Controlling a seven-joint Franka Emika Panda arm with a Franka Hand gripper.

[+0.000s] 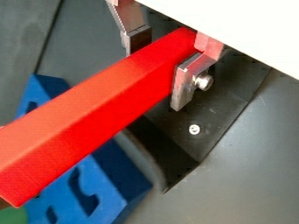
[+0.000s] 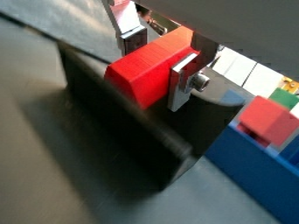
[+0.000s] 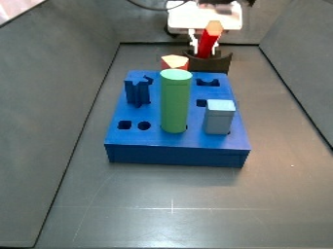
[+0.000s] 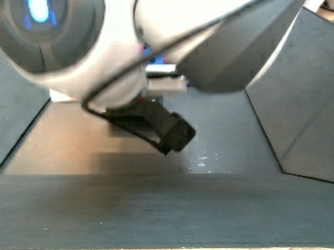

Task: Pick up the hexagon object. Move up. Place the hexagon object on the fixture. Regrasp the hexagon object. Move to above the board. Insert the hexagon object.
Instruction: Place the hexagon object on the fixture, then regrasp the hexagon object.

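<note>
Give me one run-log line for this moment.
gripper: shut on red hexagonal bar | over dark notched fixture | behind blue board | not inserted

No readable text, label, brand or number appears in any view.

a smooth, slightly glossy plastic-looking red hexagon object (image 1: 87, 118) is being clamped in the gripper (image 1: 163, 54) by brushed silver metal fingers (image 1: 187, 79), above the matt black fixture (image 2: 128, 122) and beside the matt blue board (image 3: 178, 119).
</note>
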